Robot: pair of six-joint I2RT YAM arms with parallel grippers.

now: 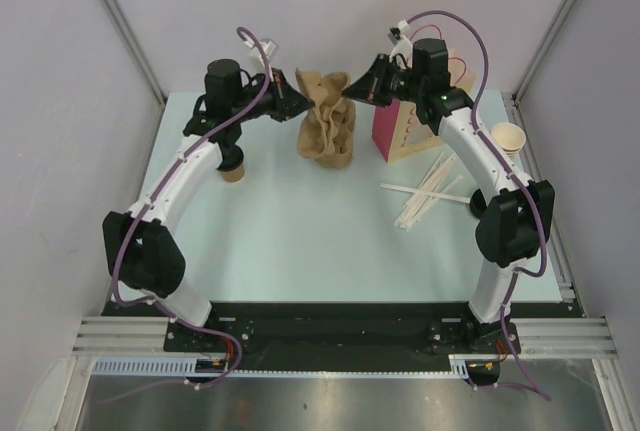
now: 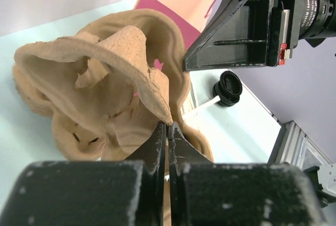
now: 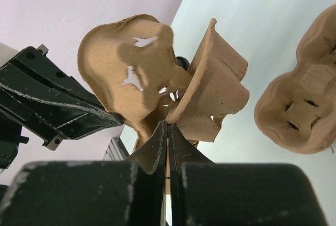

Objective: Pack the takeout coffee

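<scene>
The takeout coffee [image 1: 233,168], a small brown cup with a black lid, stands on the table at the left, half hidden under my left arm. Both grippers meet at the back middle over a brown pulp cup carrier [image 1: 325,86]. My left gripper [image 1: 292,103] is shut on the carrier's [image 2: 105,53] left edge, its tips [image 2: 169,126] pinching the thin rim. My right gripper [image 1: 352,94] is shut on the opposite edge, where the carrier [image 3: 210,84] fans out above its tips [image 3: 167,124]. The carrier is lifted and flexed between them.
A second pulp carrier [image 1: 328,143] lies on the table under the held one and shows again [image 3: 299,110] in the right wrist view. The pink paper bag [image 1: 385,133] stands just right of it. Wooden stirrers [image 1: 430,191] and a pale beige cup stack [image 1: 508,139] lie at the right.
</scene>
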